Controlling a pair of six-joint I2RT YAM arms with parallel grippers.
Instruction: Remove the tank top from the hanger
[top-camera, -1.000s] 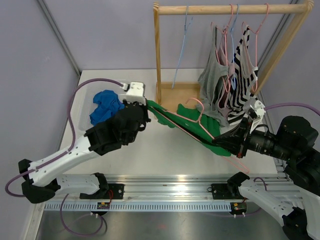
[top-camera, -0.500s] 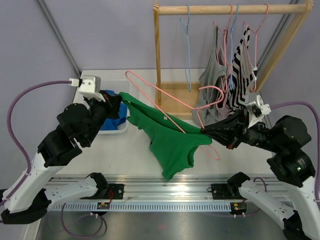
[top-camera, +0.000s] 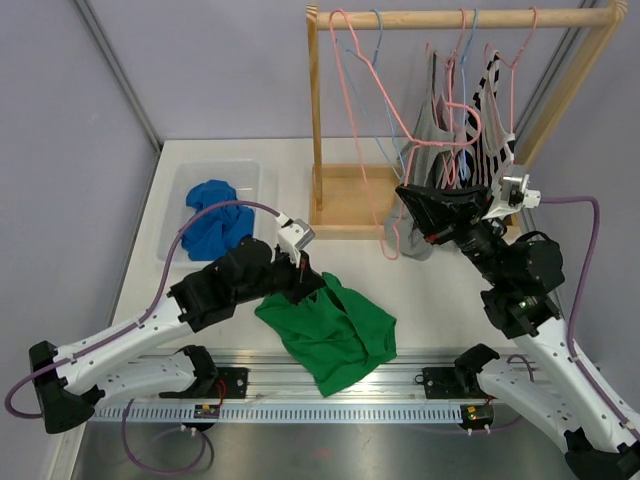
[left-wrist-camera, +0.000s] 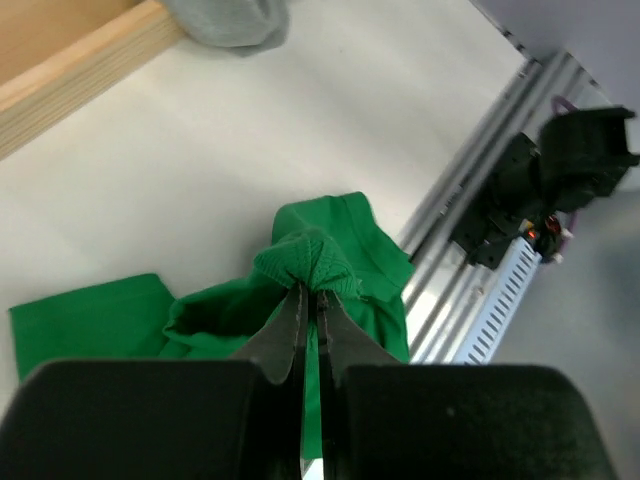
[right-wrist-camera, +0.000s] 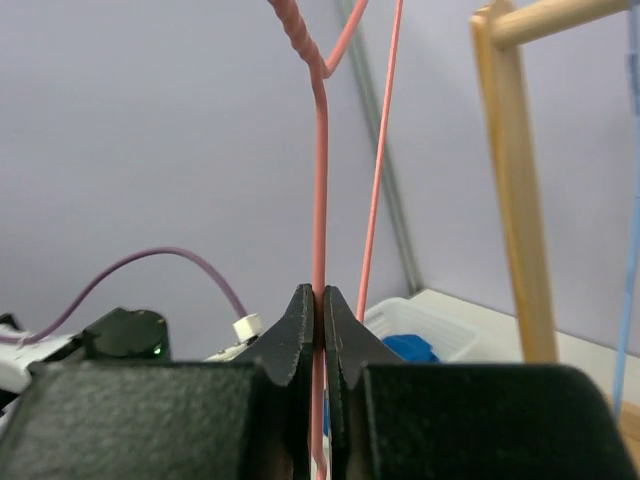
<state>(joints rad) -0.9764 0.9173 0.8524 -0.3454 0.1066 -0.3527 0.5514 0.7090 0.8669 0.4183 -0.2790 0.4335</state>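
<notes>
The left claw (left-wrist-camera: 310, 293) was pressed together on a bunched fold of the green tank top (left-wrist-camera: 318, 262), low over the worktop (top-camera: 430, 290). The rest of the garment lay crumpled on the worktop under that claw and to its right, near the front edge by the metal rail (top-camera: 400, 362), with no hanger in it. The right claw (right-wrist-camera: 320, 297) was pinching the thin wire of the pink hanger (right-wrist-camera: 320, 180), held up in the air in front of the wooden rack (top-camera: 314, 110) and well apart from the tank top. The hanger was bare. One shoulder end reached up near the rack's top bar, but whether it touched the bar could not be told. Behind the right arm, a grey top (top-camera: 420, 150) and a striped top (top-camera: 492, 95) hung from the rack. At the far left of the worktop stood a clear bin (top-camera: 178, 200) holding blue cloth (top-camera: 212, 222).
</notes>
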